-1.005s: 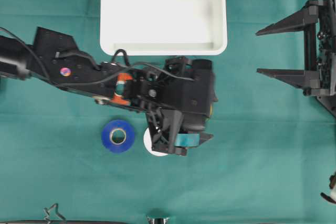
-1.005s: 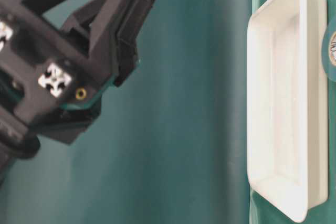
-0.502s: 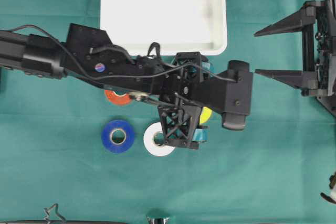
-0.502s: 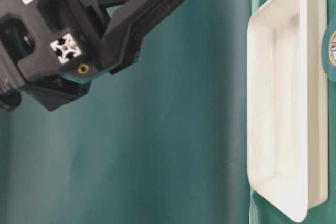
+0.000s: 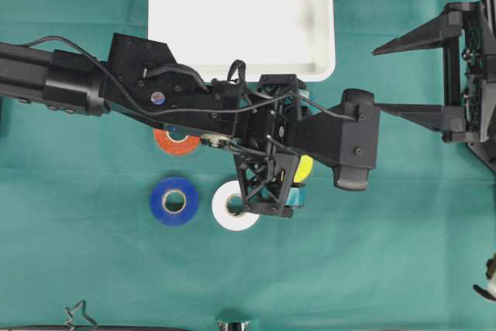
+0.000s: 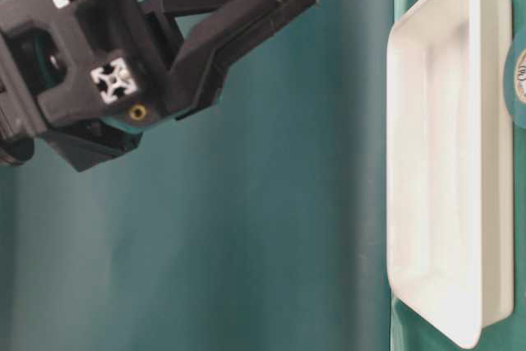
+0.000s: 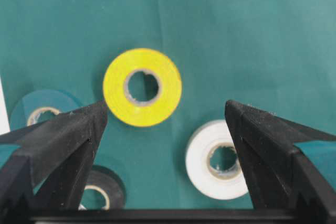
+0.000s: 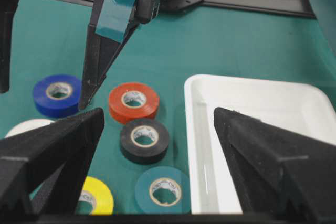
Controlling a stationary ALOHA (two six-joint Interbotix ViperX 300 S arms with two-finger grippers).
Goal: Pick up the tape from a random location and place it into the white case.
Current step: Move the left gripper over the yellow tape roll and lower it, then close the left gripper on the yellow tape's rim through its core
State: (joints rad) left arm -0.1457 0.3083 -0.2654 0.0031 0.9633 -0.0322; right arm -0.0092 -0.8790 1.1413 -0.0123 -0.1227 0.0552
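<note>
No readable text anywhere. Small round multicolour sticker on left arm link, just below white case near its lower-left corner: too small to read. Printing on inner core of teal tape roll, just beside white case's near-left corner in right wrist view: illegible. Partial round label at right frame edge beside white case rim, characters cut off and blurred.

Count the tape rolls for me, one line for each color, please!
Blue tape: 1
Red tape: 1
Black tape: 1
Yellow tape: 1
White tape: 1
Teal tape: 1
Total: 6 rolls, none in the white case yet.
</note>
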